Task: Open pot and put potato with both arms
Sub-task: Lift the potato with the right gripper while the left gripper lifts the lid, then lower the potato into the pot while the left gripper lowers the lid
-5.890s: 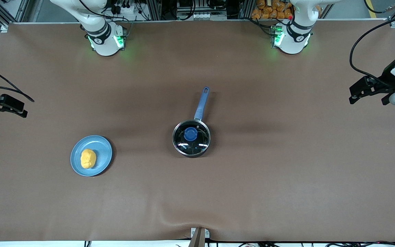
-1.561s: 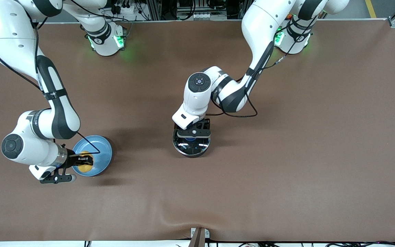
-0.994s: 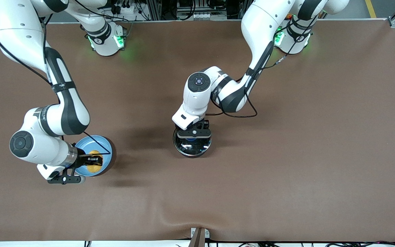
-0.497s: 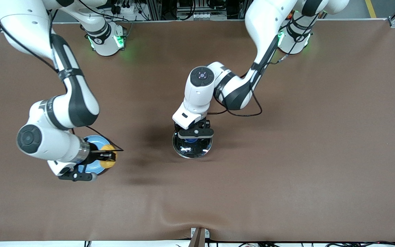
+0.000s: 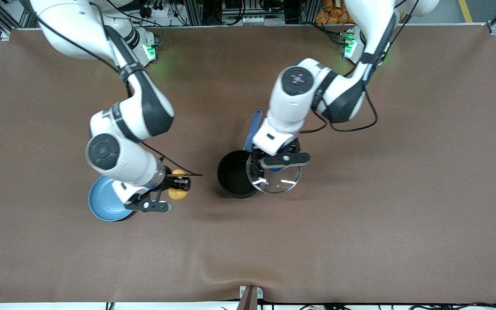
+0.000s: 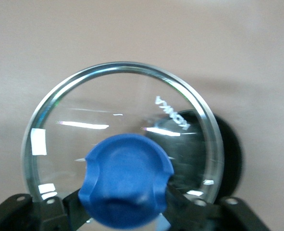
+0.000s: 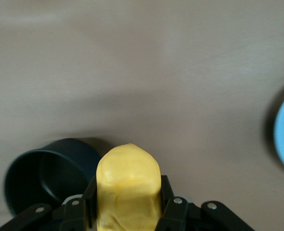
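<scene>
Left claw point(image 5: 279, 167) clamps clear glass lid's point(image 5: 276, 178) blue knob, lid lifted beside open black pot point(image 5: 234, 174). Right claw point(image 5: 181, 184) grips lumpy yellow potato point(image 5: 177, 190) over brown surface point(image 5: 360, 224), between light-blue plate point(image 5: 103, 202) and pot. Next: carry potato over pot, release.

The left gripper point(image 5: 279, 167) hung over the pot's edge, clamped on the lid's knob point(image 6: 126, 185). The right gripper point(image 5: 178, 184) was in the air between plate and pot, closed around the potato point(image 7: 128, 187).
</scene>
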Available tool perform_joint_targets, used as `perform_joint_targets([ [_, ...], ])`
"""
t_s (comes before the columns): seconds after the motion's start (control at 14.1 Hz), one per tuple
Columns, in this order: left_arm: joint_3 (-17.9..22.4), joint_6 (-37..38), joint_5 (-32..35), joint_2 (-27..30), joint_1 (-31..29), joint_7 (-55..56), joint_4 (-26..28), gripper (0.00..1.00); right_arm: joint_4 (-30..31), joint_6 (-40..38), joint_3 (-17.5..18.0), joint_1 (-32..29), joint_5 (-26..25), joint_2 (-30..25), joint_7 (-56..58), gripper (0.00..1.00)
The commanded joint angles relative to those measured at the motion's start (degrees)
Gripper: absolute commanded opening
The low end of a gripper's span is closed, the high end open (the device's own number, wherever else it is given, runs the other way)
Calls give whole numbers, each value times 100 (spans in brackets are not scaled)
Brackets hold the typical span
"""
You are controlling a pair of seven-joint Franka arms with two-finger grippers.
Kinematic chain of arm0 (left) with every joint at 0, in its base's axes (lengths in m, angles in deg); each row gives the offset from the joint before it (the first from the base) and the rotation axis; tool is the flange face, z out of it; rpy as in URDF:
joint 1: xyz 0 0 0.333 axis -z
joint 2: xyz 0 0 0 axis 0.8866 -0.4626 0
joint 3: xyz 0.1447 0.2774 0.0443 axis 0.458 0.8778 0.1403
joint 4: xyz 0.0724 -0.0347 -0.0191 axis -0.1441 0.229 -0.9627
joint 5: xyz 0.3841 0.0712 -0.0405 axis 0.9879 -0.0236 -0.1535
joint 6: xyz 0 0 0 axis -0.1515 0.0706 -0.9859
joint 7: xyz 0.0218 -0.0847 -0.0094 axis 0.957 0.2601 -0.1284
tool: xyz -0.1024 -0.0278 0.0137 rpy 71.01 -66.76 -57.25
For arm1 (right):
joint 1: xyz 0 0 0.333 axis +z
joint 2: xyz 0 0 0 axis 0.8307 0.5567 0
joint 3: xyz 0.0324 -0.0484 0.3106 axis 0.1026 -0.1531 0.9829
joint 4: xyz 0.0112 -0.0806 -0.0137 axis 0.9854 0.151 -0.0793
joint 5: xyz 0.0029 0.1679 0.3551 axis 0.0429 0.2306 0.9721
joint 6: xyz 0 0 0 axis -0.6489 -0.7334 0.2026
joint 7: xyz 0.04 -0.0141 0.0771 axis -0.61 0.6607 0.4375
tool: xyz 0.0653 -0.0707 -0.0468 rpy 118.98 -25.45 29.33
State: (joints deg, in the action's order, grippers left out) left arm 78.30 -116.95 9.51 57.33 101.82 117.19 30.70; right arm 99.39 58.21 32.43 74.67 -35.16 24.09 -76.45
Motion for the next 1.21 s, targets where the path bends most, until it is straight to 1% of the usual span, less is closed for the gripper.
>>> perform_joint_targets([
  [0.0, -32, -912, -67, 1052, -412, -756, 1844, 46, -70, 327, -87, 434, 36, 53, -492, 0],
  [0.14, -32, -931, -67, 1194, -754, -1292, 2215, 46, -70, 792, -87, 733, -8, 150, -695, 0],
  [0.43, -40, -1009, -76, 1239, -1431, -2154, 2629, 46, -35, 1479, -130, 1200, -52, 413, -898, 0],
  [0.57, -49, -1386, -76, 1230, -1721, -2584, 2953, 47, -17, 1673, -139, 1341, -209, 606, -1029, 0],
  [0.64, -49, -1579, -67, 1221, -1879, -2778, 3112, 47, -17, 1770, -139, 1428, -402, 729, -1151, 0],
  [0.78, -40, -1669, -76, 1107, -2065, -3042, 3148, 47, -9, 1928, -139, 1508, -806, 923, -1354, 0],
  [0.85, -40, -1669, -67, 1054, -2153, -3174, 3157, 47, -9, 1937, -139, 1526, -930, 984, -1372, 0],
  [0.99, -49, -1669, -67, 958, -2381, -3464, 3157, 47, -9, 1946, -139, 1543, -1080, 1073, -1399, 0],
  [1.14, -40, -1695, -67, 809, -2408, -3501, 3140, 47, 26, 2121, -139, 1552, -1116, 1169, -1416, 0],
])
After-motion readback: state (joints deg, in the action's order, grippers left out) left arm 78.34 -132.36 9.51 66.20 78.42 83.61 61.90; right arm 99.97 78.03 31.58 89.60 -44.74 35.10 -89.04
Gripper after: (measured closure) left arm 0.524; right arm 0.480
